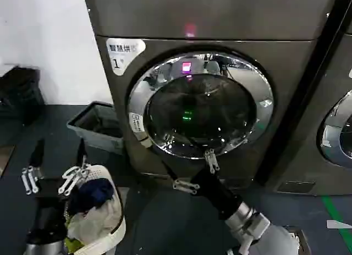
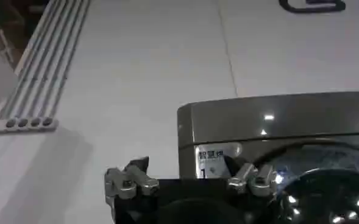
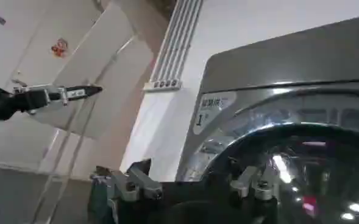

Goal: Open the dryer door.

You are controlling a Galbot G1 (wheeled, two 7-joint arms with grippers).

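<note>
The dryer [image 1: 286,23] is a dark grey-brown machine with a white "1" sticker [image 1: 124,52] and a pink light. The dryer door [image 1: 142,95], a chrome ring around dark glass, lies flat against the front. My right gripper [image 1: 176,153] is open at the door's lower-left rim, one finger over the glass and one below the ring; I cannot tell whether they touch it. The right wrist view shows this gripper [image 3: 191,179] close under the chrome ring [image 3: 228,149]. My left gripper [image 1: 59,153] hangs open and empty at the lower left, away from the dryer [image 2: 277,122].
A white basket of laundry [image 1: 102,211] stands on the floor by the left gripper. A grey bin [image 1: 96,125] sits against the dryer's left side. A neighbouring machine [image 1: 335,128] stands on the right. A white wall lies to the left.
</note>
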